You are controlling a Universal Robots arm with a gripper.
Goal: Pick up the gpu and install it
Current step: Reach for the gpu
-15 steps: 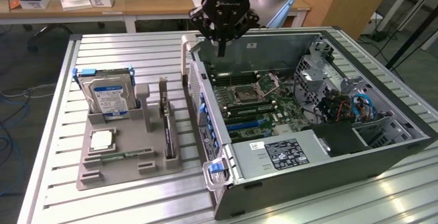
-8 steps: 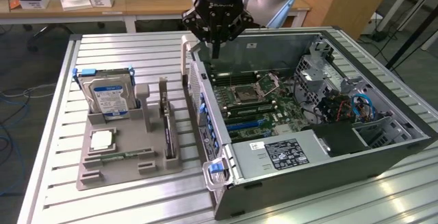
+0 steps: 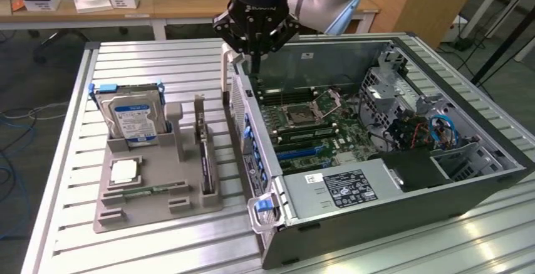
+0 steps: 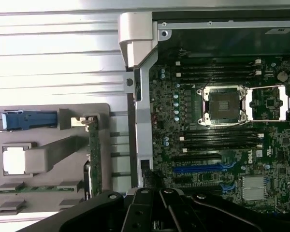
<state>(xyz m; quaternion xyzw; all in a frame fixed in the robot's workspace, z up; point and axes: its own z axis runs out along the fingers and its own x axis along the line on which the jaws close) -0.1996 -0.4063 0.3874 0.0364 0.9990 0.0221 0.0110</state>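
Observation:
The gpu [image 3: 203, 152] stands on edge in a slot of the grey holder [image 3: 150, 206], its green board edge [image 4: 93, 154] seen from above in the wrist view. My gripper [image 3: 253, 57] hangs above the back corner of the open computer case [image 3: 468, 192], well apart from the gpu. Its black fingers taper together to a point, shut, with nothing held. In the wrist view, the gripper's black linkages [image 4: 159, 208] sit over the motherboard [image 4: 208, 145]. A blue expansion slot [image 4: 198, 169] on the board is bare.
The holder also carries a blue-labelled hard drive [image 3: 131, 114], a processor chip [image 3: 124, 170] and a narrow green memory stick [image 3: 150, 190]. The case's metal rear wall [image 3: 242, 117] stands between holder and motherboard. All rest on a slatted aluminium table [image 3: 150, 61].

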